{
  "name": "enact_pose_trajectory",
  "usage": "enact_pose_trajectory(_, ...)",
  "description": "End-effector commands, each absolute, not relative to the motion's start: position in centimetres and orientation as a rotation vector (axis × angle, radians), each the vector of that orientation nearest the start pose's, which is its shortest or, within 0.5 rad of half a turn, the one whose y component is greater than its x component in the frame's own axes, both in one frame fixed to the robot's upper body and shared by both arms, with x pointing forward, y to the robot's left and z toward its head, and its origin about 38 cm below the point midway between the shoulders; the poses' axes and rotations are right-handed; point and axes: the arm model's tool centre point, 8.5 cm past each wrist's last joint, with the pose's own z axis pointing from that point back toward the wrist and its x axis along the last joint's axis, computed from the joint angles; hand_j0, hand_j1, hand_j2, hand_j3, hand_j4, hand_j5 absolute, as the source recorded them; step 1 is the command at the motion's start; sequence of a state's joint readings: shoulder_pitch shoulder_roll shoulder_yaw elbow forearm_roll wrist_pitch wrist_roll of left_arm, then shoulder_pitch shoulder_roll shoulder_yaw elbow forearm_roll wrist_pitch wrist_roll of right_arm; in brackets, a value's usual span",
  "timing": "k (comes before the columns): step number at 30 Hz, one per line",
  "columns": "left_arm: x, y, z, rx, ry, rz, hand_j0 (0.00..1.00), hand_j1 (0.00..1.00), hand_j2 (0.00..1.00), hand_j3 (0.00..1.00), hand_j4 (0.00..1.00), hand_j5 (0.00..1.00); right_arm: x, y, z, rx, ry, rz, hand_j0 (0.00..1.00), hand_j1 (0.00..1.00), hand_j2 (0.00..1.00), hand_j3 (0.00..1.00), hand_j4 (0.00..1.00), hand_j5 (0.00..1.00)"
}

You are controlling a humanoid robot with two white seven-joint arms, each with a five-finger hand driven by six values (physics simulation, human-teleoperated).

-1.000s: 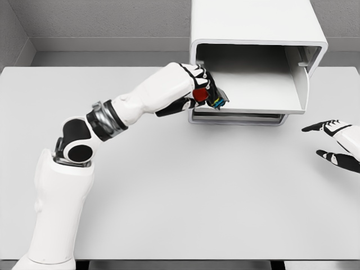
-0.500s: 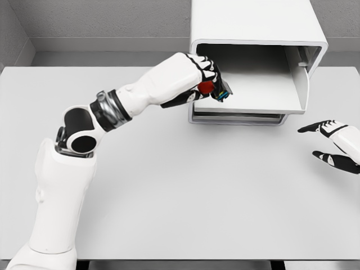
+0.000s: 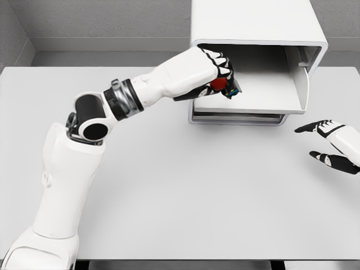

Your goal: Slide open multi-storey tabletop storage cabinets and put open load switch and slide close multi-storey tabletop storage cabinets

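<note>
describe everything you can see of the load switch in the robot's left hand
The load switch is a small object, mostly hidden by the left hand, whose fingers are curled around it. What shows is a round red part toward the palm and a dark body with a blue-green edge poking out past the fingers, tilted down to the right. It looks like hard plastic. It hangs over the left part of the pulled-out drawer of the white cabinet; whether it touches the drawer floor cannot be told.
</note>
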State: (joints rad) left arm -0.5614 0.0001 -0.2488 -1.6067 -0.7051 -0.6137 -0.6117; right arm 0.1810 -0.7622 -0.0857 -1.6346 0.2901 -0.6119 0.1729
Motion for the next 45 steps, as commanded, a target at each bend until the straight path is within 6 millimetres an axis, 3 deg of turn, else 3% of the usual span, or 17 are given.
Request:
enact_pose_trajectory(1,42.2,6.9,27.6,-0.381,2.665,2.196,0.36,0.36,0.36,0.36,0.36,0.36,30.8,-40.1,16.3,-0.500,-1.710,1.348,0.74,0.74,0.74,0.74,0.74,0.74)
enact_pose_trajectory(19,42.7,4.2,27.3,-0.304,2.555,2.272,0.37,0.37,0.37,0.37,0.37,0.37,30.4,-39.2,16.1,-0.481,-1.730,1.339,0.74,0.74,0.74,0.74,0.74,0.74)
enact_pose_trajectory(39,44.0,4.5,27.0,-0.307,2.564,2.309,0.38,0.38,0.38,0.38,0.38,0.38,30.3,-39.1,15.4,-0.475,-1.724,1.323,0.74,0.74,0.74,0.74,0.74,0.74)
enact_pose_trajectory(45,44.3,4.6,26.9,-0.305,2.564,2.324,0.44,0.44,0.44,0.44,0.44,0.44,30.3,-39.0,15.4,-0.474,-1.726,1.320,0.75,0.75,0.75,0.75,0.75,0.75)
